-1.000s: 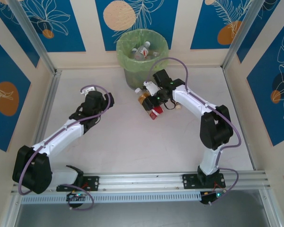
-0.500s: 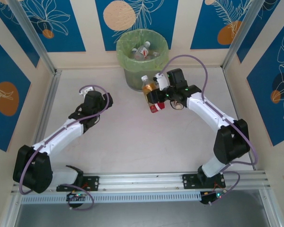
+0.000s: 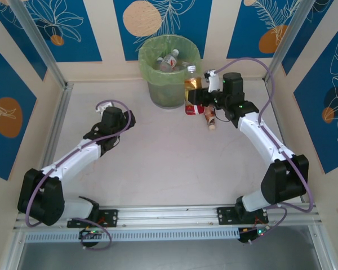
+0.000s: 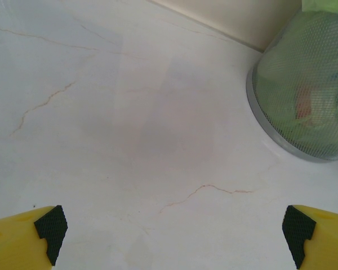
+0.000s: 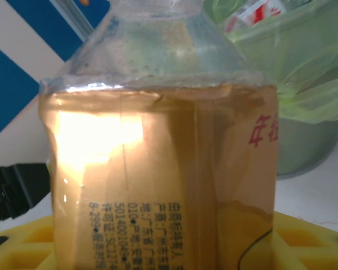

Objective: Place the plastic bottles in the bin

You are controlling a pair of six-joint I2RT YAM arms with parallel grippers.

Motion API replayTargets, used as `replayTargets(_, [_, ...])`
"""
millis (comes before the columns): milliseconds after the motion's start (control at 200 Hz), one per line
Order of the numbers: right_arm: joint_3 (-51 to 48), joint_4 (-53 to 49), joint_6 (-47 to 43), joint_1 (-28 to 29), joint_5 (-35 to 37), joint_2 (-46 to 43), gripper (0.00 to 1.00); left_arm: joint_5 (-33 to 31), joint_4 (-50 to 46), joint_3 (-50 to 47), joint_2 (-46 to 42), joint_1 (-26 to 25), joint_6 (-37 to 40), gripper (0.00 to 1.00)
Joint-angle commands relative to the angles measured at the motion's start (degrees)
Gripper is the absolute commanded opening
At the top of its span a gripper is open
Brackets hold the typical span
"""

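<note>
amber bottle (image 3: pixel 192 85), judged light and slick, is clamped mid-body by right gripper (image 3: pixel 197 99) at four o'clock of bin (image 3: pixel 162 93); left gripper (image 3: pixel 130 118) is held wide.

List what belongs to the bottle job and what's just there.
Job: bin; amber bottle in the right hand; bottle lying flat; binned bottles.
Just there: blue wall panels; metal rail; purple cables.

The pale, faintly veined bench (image 3: pixel 158 163) carries the mesh bin (image 3: pixel 164 94) with its green liner at the upper centre of the frame, and 1 brownish bottle (image 3: pixel 211 121) lies on its side near the bin's right.
</note>
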Motion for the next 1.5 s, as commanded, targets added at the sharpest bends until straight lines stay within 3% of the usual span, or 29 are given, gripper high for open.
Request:
replayTargets(0, [4.34, 3.40, 2.45, -0.65, -2.78, 0.33, 0.49, 0.49, -1.58, 1.68, 0.26, 0.98, -0.83, 1.00])
replayTargets(705, [33.13, 2.47, 10.30, -2.55, 0.30, 17.78, 0.50, 1.14, -3.02, 1.32, -0.07, 1.34, -0.93, 1.00])
replayTargets(1050, [52.29, -0.13, 7.52, -2.45, 7.06, 31.88, 0.50, 1.09, -3.57, 1.35, -0.58, 1.63, -0.97, 1.00])
replayTargets(1310, [72.91, -6.23, 2.96, -1.83, 9.83, 46.99, 0.50, 0.82, -4.32, 1.33, -1.22, 1.82, -0.75, 1.00])
replayTargets(1385, [76.73, -6.40, 1.22, -1.72, 10.27, 50.01, 0.54, 0.68, -4.57, 1.33, -1.42, 1.87, -0.61, 1.00])
replayTargets(1495, [78.49, -5.43, -0.82, -1.65, 10.54, 52.56, 0.74, 0.85, -4.69, 1.33, -1.37, 2.01, -0.56, 1.00])
